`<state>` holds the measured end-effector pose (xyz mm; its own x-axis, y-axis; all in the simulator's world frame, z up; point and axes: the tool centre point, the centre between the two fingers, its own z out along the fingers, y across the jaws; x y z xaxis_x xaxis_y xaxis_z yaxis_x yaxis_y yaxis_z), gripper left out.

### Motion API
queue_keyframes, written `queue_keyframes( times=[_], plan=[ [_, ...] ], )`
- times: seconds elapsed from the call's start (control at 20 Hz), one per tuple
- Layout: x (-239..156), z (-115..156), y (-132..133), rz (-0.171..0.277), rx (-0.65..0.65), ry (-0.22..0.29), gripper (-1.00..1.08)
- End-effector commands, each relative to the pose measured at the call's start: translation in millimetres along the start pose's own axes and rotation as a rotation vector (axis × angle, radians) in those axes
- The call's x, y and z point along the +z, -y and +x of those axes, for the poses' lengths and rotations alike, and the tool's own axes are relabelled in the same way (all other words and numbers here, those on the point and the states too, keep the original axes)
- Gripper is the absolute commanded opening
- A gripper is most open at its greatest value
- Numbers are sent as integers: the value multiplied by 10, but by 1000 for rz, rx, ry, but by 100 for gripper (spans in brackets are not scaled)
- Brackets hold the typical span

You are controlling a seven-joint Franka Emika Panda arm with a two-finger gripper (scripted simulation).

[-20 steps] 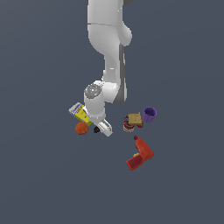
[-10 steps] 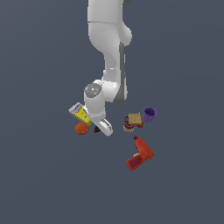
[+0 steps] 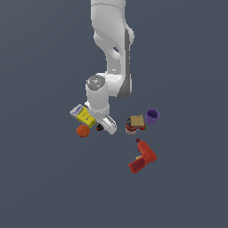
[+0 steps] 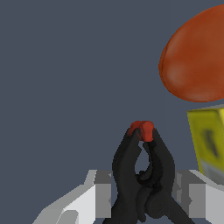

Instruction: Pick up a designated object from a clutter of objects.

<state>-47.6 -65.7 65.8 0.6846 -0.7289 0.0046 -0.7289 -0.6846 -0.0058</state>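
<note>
The white 2-finger gripper point(image 4: 142, 199) has its fingers point(image 4: 94, 197) set against both sides of the small black pronged clamp with red tips point(image 4: 142, 173), with no gap visible. The clamp is held off the surface, beside the yellow box with blue-white end point(image 3: 83, 115) and the orange-red ball point(image 3: 83, 131).

Simulated scene: featureless grey floor point(image 3: 40, 187), flat-shaded clutter point(image 3: 141, 156).
</note>
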Motion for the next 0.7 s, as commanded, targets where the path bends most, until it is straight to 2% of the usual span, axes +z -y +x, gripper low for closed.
queue_keyframes(
  times=[0.0, 0.65],
  plan=[
    [-181, -35, 28, 1, 0, 0, -100],
    [-1423, -263, 205, -4, 2, -1, -100]
  ],
)
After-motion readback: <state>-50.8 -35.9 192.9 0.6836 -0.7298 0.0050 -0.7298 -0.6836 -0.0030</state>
